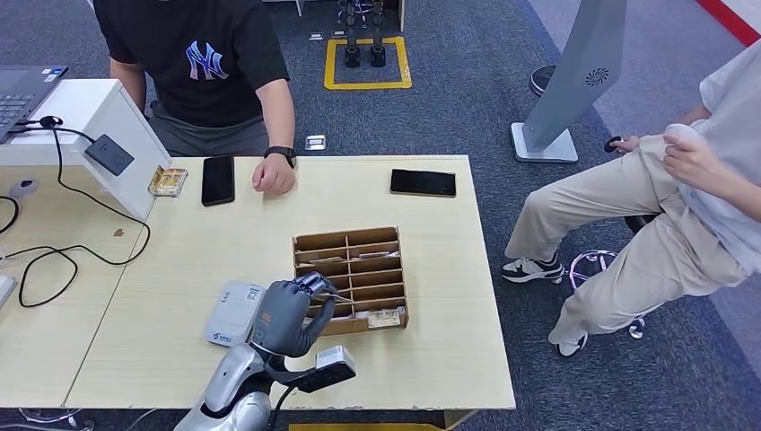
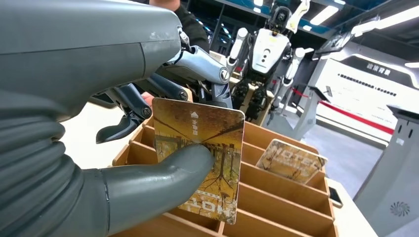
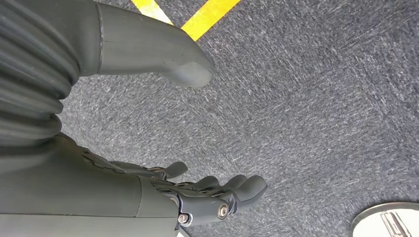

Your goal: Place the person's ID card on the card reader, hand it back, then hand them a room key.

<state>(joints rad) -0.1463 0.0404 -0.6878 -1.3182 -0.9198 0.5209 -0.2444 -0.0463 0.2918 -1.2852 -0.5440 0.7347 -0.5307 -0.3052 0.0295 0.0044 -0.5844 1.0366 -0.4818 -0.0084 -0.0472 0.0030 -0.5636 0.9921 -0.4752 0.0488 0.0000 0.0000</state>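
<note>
Wooden card box (image 1: 350, 280) is my landmark. Left hand (image 1: 287, 314) over its near-left corner, thumb (image 2: 163, 173) pinching room key (image 2: 200, 163) above slots. Right hand (image 3: 148, 197) hangs over carpet, fingers apart, holding nothing.

Grey carpet (image 1: 467, 99), yellow floor marking (image 1: 366, 83), pale wooden table (image 1: 224, 260)

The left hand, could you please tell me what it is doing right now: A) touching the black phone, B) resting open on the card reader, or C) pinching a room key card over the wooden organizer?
C: the left hand pinches a room key card between thumb and fingers above the wooden organizer.
</note>
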